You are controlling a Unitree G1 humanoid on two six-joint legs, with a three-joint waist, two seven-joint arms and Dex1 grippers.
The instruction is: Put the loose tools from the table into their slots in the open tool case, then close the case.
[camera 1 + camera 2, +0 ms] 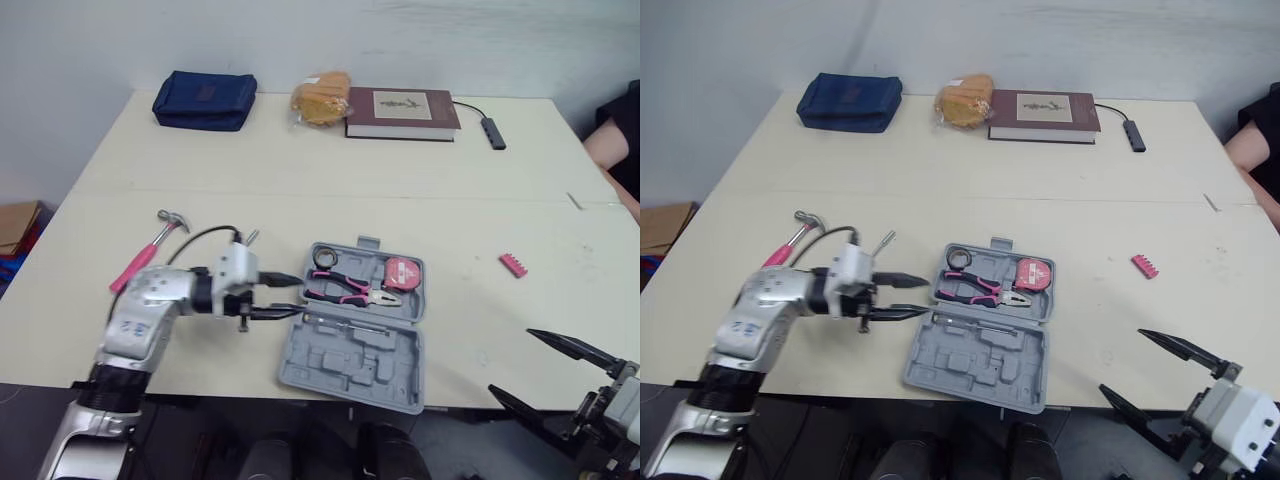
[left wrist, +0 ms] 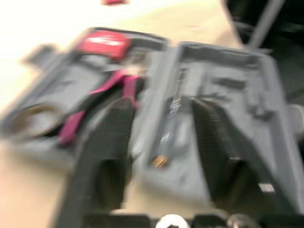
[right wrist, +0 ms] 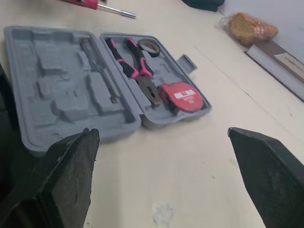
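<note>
Low in the centre of the eye views lies the open case (image 1: 352,345), grey moulded plastic with blocky recesses. Its far half holds pink-handled pliers (image 1: 345,288), a round red tape measure (image 1: 402,272) and a tape roll (image 1: 324,258). At its left edge the left gripper (image 1: 298,296) points in, jaws spread. A pink-handled hammer (image 1: 150,250) lies further left, a ridged pink bit strip (image 1: 513,264) at right. Lower right, the right gripper (image 1: 511,362) gapes empty; its wrist view shows a thin metal shaft (image 3: 99,66) in the near half
</note>
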